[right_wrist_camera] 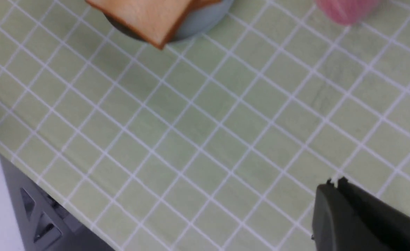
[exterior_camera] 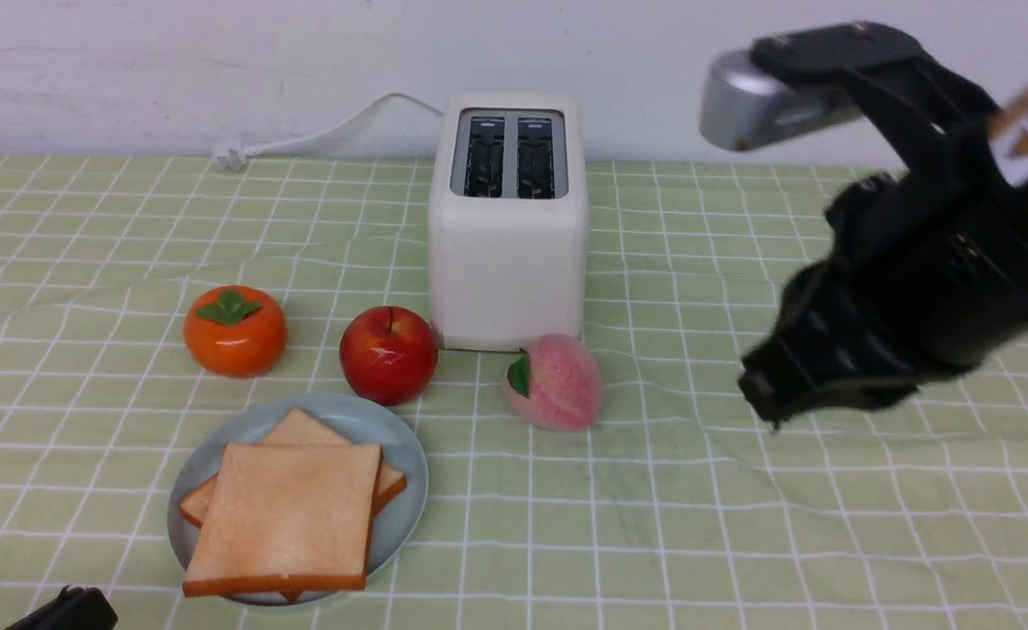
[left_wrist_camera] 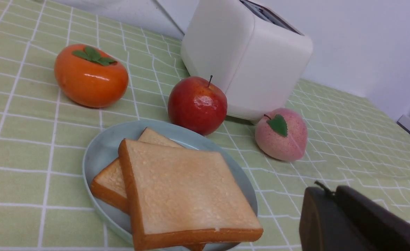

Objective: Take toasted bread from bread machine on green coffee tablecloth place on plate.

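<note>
Two slices of toasted bread lie stacked on the plate (exterior_camera: 404, 464) at the front left; the top slice (exterior_camera: 290, 516) covers most of the lower one (exterior_camera: 304, 430). The white bread machine (exterior_camera: 507, 262) stands at the back centre on the green coffee tablecloth (exterior_camera: 741, 525), both slots dark and empty. My right gripper (exterior_camera: 767, 394) hangs shut and empty above the cloth on the right, away from the plate. In the right wrist view its jaws (right_wrist_camera: 334, 183) are pressed together. My left gripper (left_wrist_camera: 330, 190) is shut and empty, just beside the plate (left_wrist_camera: 100, 153) and the bread (left_wrist_camera: 180, 188).
An orange persimmon (exterior_camera: 234, 331), a red apple (exterior_camera: 388, 354) and a pink peach (exterior_camera: 555, 381) sit between the plate and the bread machine. The white cord (exterior_camera: 321, 136) runs back left to a plug. The cloth's near edge (right_wrist_camera: 51, 188) shows in the right wrist view.
</note>
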`<state>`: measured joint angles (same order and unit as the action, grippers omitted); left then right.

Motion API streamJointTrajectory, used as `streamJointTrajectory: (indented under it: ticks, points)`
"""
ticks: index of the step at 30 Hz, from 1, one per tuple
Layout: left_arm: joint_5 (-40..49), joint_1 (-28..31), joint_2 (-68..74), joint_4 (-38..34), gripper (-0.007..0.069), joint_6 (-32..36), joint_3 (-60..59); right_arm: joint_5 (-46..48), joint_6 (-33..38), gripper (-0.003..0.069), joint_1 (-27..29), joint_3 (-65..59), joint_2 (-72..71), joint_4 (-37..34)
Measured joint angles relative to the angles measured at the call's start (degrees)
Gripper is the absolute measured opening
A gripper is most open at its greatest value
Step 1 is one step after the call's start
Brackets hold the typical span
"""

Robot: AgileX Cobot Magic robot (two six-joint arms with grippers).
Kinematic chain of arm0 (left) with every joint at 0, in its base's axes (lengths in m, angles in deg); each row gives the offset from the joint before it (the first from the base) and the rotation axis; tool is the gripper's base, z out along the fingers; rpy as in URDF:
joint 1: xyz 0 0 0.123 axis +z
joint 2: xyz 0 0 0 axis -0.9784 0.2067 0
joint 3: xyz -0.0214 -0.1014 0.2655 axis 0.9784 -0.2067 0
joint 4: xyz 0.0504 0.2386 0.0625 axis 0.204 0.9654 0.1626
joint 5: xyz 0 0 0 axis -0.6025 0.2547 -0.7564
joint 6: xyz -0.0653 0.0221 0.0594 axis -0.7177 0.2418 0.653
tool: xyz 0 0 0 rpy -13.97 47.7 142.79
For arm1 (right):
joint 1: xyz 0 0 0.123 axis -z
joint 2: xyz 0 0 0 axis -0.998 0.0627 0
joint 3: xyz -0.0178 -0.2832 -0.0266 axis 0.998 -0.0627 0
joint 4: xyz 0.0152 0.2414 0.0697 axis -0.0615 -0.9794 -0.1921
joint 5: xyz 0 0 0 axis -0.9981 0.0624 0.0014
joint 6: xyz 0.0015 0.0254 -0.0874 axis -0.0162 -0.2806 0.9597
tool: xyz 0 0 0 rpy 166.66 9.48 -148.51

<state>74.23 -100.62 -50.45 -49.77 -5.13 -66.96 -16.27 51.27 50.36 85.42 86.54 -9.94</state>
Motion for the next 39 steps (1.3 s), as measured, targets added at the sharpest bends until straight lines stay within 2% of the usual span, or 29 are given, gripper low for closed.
streamJointTrajectory:
  ticks: [4,10,16,20,24,27,30,33,37,39]
  points:
    - [0.0,0.0,0.0,0.0,0.0038,0.0,0.0,-4.2,-1.5,0.0001,0.0,-9.0,-8.2,2.1]
    - [0.0,0.0,0.0,0.0,0.0039,0.0,0.0,-3.4,-2.3,0.0004,0.0,-17.5,-17.4,2.1]
    - [0.0,0.0,0.0,0.0,0.0043,0.0,0.0,2.5,-2.3,0.0007,0.0,-18.7,-20.8,2.2]
    - [0.0,0.0,0.0,0.0,0.0049,0.0,0.0,3.2,-2.3,0.0011,0.0,-18.7,-20.9,2.2]
    - [0.0,0.0,0.0,0.0,0.0053,0.0,0.0,3.2,-2.3,0.0013,0.1,-18.7,-20.9,5.3]
    - [0.0,0.0,0.0,0.0,0.0056,0.0,0.0,3.1,-1.8,0.0013,2.3,-19.4,-21.8,5.3]
    - [0.0,0.0,0.0,0.0,0.0059,0.0,0.0,-2.7,1.3,0.0013,8.9,-24.8,-27.1,5.2]
    - [0.0,0.0,0.0,0.0,0.0064,0.0,0.0,-14.7,5.8,0.0013,16.7,-35.0,-36.4,5.2]
    - [0.0,0.0,0.0,0.0,0.0071,0.0,0.0,-32.0,8.8,0.0013,24.4,-49.5,-49.4,5.3]
    - [0.0,0.0,0.0,0.0,0.0071,0.0,0.0,-35.5,9.0,0.0013,26.2,-54.1,-52.3,5.1]
